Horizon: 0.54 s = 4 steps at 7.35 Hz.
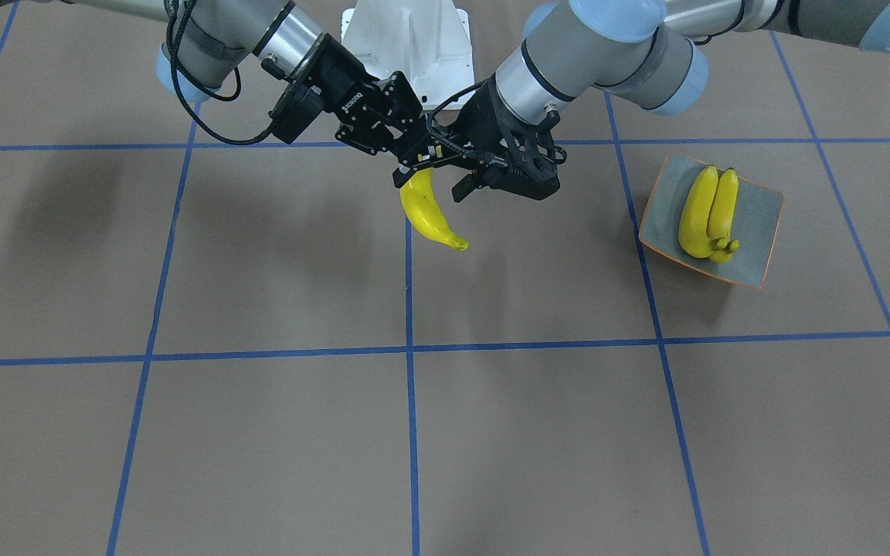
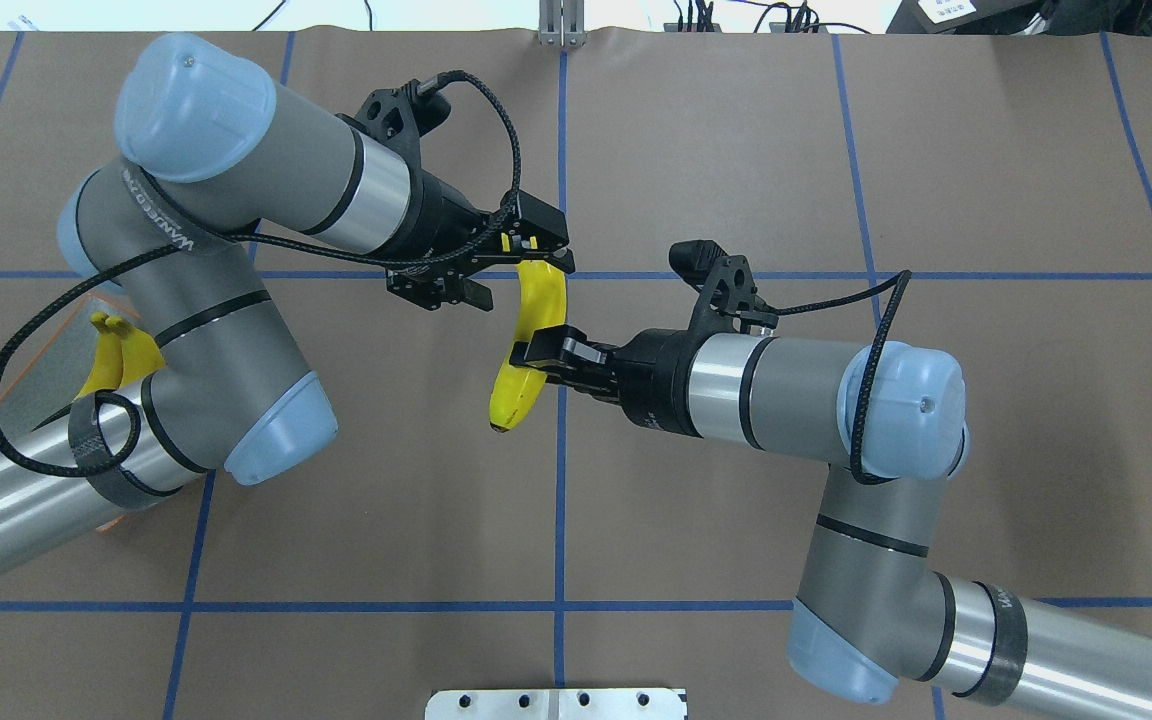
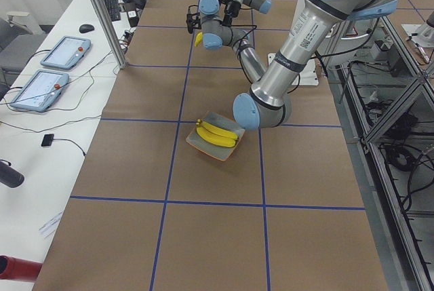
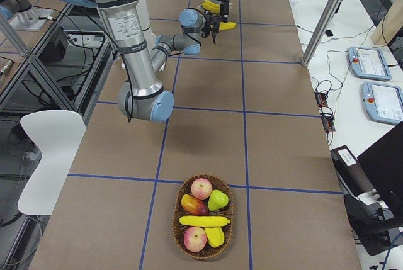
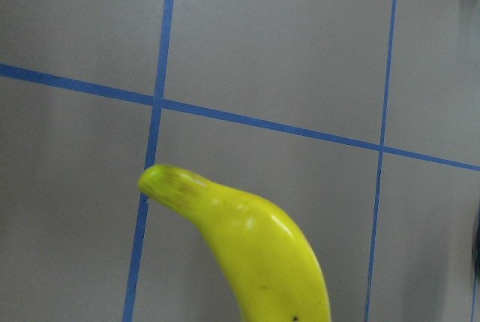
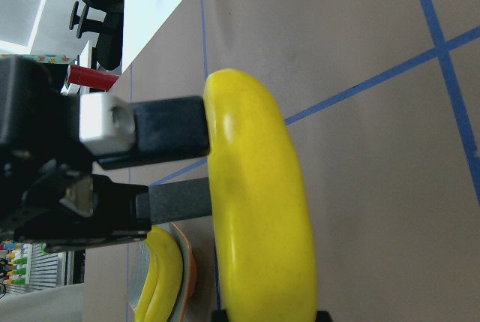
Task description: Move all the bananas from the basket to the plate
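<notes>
One banana (image 1: 426, 212) hangs in the air over the table's middle, with my right gripper (image 2: 541, 355) shut on its mid part; its pads flank the banana (image 6: 255, 202) in the right wrist view. My left gripper (image 2: 516, 275) is open at the banana's other end, one finger against it and the other apart. That end of the banana (image 5: 247, 239) shows in the lower middle of the left wrist view. Two bananas (image 1: 708, 212) lie side by side on the grey-blue plate (image 1: 758, 232). The wicker basket (image 4: 178, 219) at the far end holds another banana (image 4: 204, 221).
Apples (image 4: 201, 188) and a green pear (image 4: 218, 199) share the basket. The white robot base (image 1: 406, 46) stands behind the grippers. My left arm's elbow (image 2: 236, 400) hangs over the plate's edge. Tablets (image 3: 64, 52) lie on a side table.
</notes>
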Tool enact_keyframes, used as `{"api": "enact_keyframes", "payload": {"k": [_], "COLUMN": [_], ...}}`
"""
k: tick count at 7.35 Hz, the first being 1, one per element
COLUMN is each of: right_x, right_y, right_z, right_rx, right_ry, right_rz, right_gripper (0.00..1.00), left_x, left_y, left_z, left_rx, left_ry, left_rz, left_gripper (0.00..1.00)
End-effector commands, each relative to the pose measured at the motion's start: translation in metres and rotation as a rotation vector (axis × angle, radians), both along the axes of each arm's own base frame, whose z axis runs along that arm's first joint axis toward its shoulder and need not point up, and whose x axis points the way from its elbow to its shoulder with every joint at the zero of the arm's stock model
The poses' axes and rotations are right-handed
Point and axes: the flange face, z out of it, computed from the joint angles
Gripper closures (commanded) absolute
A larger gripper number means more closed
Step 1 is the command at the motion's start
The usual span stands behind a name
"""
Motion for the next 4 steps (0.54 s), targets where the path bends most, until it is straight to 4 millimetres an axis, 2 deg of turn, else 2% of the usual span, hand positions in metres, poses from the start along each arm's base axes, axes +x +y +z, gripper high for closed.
{"api": "enact_keyframes", "payload": {"k": [1, 2, 3, 4], "right_x": [-0.0016, -0.0009, 0.0003, 0.0008], "right_y": [0.0028, 0.0031, 0.0038, 0.0040], "right_z": [-0.0001, -0.0008, -0.0012, -0.0027], "right_rx": [0.000, 0.001, 0.002, 0.005], "right_ry": [-0.002, -0.005, -0.008, -0.010], "right_rz": [0.005, 0.005, 0.003, 0.004], "right_gripper": [1.00, 1.00, 1.00, 1.00], "left_x": [0.0026, 0.0033, 0.0055, 0.0078], "left_y": [0.0017, 0.0023, 0.0043, 0.0073], "left_z": [-0.0024, -0.0024, -0.0024, -0.0029], "left_rx": [-0.002, -0.003, -0.003, -0.004], "left_ry": [0.003, 0.003, 0.003, 0.004], "left_rz": [0.004, 0.005, 0.010, 0.014], "left_gripper": [0.06, 0.12, 0.29, 0.63]}}
